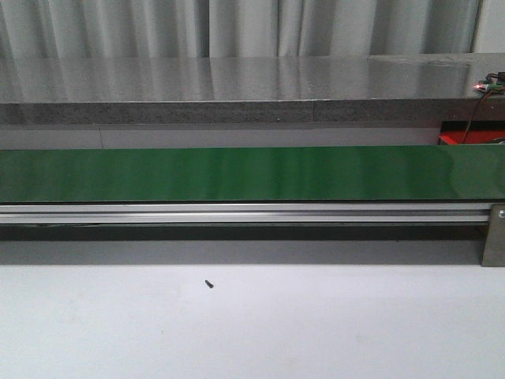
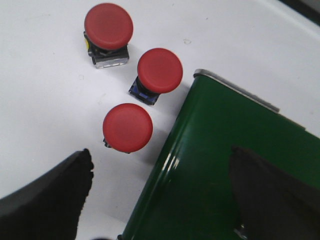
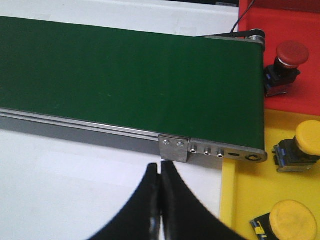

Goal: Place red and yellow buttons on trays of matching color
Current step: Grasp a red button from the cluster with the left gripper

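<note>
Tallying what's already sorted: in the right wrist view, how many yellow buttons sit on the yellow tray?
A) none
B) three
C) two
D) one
C: two yellow buttons lie on the yellow tray, while the only red button in that view sits on the red tray.

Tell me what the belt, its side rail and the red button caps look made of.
Belt: seemingly smooth green rubber or PVC, with a soft sheen.
Side rail: bare metal, likely aluminium, silver and grooved, with bolts at its end bracket.
Red button caps: apparently moulded plastic, matte, evenly coloured and domed.
</note>
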Action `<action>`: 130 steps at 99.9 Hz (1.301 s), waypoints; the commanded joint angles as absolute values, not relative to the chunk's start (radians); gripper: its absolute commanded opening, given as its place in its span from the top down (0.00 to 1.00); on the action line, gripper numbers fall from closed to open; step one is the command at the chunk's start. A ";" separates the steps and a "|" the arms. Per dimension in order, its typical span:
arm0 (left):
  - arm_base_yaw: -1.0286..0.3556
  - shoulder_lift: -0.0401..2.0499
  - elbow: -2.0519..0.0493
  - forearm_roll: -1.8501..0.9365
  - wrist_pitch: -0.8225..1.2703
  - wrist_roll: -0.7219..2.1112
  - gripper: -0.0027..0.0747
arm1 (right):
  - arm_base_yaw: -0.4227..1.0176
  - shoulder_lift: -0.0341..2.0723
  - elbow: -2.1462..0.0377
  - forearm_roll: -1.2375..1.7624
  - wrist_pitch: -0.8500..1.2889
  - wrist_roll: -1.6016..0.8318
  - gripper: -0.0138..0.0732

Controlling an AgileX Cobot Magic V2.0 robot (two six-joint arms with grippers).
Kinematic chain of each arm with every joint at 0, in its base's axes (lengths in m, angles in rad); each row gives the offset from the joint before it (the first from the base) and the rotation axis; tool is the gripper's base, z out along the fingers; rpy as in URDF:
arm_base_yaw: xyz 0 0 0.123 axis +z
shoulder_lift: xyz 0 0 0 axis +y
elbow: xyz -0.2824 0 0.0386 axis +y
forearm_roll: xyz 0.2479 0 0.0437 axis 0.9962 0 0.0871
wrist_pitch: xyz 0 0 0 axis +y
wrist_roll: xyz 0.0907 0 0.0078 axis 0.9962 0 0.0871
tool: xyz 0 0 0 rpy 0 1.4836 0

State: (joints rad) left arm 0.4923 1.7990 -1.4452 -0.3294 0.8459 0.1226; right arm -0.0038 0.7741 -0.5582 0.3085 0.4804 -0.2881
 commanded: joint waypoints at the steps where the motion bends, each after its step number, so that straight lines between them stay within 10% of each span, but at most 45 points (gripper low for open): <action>1: 0.496 1.798 -1.481 -0.337 0.801 0.111 0.25 | -0.004 0.766 -0.584 0.318 0.420 -0.293 0.91; 78: 0.496 1.960 -1.481 -0.305 0.667 0.037 0.27 | -0.004 0.766 -0.584 0.321 0.421 -0.293 0.91; 107: 0.496 1.962 -1.481 -0.305 0.634 0.037 0.74 | -0.004 0.766 -0.584 0.321 0.421 -0.293 0.91; 130: 0.496 1.925 -1.481 -0.290 0.662 0.037 0.78 | -0.004 0.766 -0.584 0.321 0.421 -0.293 0.91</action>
State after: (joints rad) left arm 0.4923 2.0155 -1.4474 -0.2846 0.6732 0.0475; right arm -0.0038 0.7741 -0.5582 0.3104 0.4804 -0.2881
